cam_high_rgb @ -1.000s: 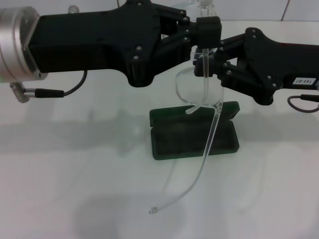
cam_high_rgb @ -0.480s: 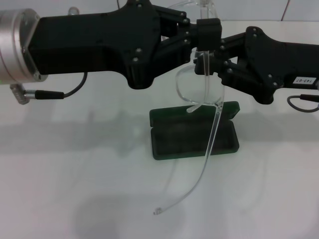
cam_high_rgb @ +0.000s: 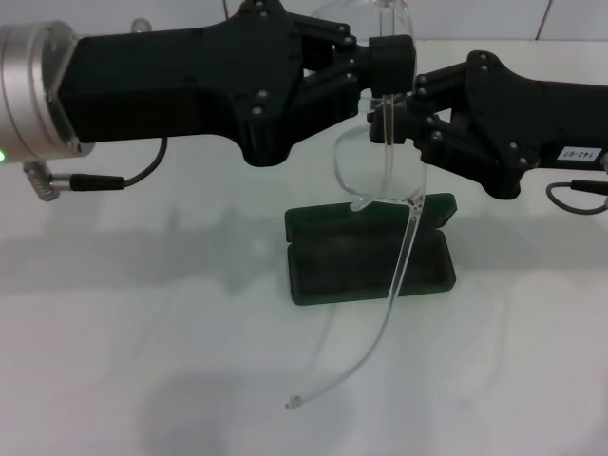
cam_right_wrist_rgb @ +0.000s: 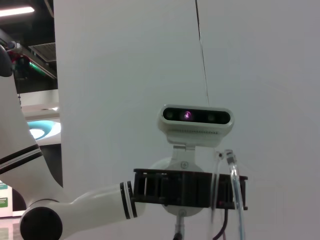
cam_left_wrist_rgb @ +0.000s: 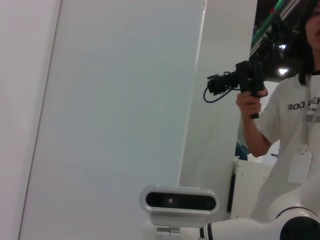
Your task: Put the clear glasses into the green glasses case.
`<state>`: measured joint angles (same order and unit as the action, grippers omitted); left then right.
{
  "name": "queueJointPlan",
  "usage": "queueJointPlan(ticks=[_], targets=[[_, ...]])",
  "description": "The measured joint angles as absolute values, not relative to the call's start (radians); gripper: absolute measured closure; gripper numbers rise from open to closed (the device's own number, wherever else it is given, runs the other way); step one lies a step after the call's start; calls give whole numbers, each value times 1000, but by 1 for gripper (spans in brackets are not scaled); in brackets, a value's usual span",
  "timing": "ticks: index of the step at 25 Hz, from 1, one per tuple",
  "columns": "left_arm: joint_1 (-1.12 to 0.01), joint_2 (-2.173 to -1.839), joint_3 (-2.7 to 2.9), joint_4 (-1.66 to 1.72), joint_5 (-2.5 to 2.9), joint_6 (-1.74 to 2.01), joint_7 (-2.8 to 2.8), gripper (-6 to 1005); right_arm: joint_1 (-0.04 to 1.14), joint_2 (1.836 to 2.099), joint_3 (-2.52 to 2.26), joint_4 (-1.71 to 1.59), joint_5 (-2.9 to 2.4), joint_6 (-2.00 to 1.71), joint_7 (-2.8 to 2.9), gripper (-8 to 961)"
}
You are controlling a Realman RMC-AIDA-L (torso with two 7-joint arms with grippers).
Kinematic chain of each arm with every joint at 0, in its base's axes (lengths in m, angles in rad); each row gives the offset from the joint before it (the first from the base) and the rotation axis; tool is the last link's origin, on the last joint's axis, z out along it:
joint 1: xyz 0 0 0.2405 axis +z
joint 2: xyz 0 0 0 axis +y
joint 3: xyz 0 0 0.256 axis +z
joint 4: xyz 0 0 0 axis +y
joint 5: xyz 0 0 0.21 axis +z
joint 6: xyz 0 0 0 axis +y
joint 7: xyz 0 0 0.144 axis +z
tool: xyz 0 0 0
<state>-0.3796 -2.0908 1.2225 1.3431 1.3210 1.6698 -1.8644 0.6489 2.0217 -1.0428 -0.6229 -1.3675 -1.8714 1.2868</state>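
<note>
- One pair of clear glasses point(cam_high_rgb: 366, 180), held up in the air between the two grippers.
- One green glasses case point(cam_high_rgb: 370, 252), lying open on the white table point(cam_high_rgb: 142, 313).
- Two grippers: the left gripper point(cam_high_rgb: 385, 62) and the right gripper point(cam_high_rgb: 389, 123), both at the glasses.
- Two wrist cameras, one on each of the robot's arms, each seen from the other arm's wrist view.
- One person point(cam_left_wrist_rgb: 290, 130), holding one black handheld device point(cam_left_wrist_rgb: 240, 85).

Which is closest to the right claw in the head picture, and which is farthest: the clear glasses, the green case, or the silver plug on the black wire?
1. The clear glasses: right at the right claw, which meets the left claw there.
2. The green glasses case: lying open on the table below.
3. The silver plug: far off on the robot's left side.
</note>
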Motion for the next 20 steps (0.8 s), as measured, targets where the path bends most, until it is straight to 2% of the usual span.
queueJointPlan(ticks=[8, 20], targets=[[-363, -2086, 1218, 1394, 1315, 1675, -1872, 961, 633, 2017, -1012, -625, -1367, -1851, 1275, 869], [-281, -2083, 1044, 1513, 1263, 1785, -1906, 961, 569, 2005, -772, -638, -1353, -1886, 1249, 870]])
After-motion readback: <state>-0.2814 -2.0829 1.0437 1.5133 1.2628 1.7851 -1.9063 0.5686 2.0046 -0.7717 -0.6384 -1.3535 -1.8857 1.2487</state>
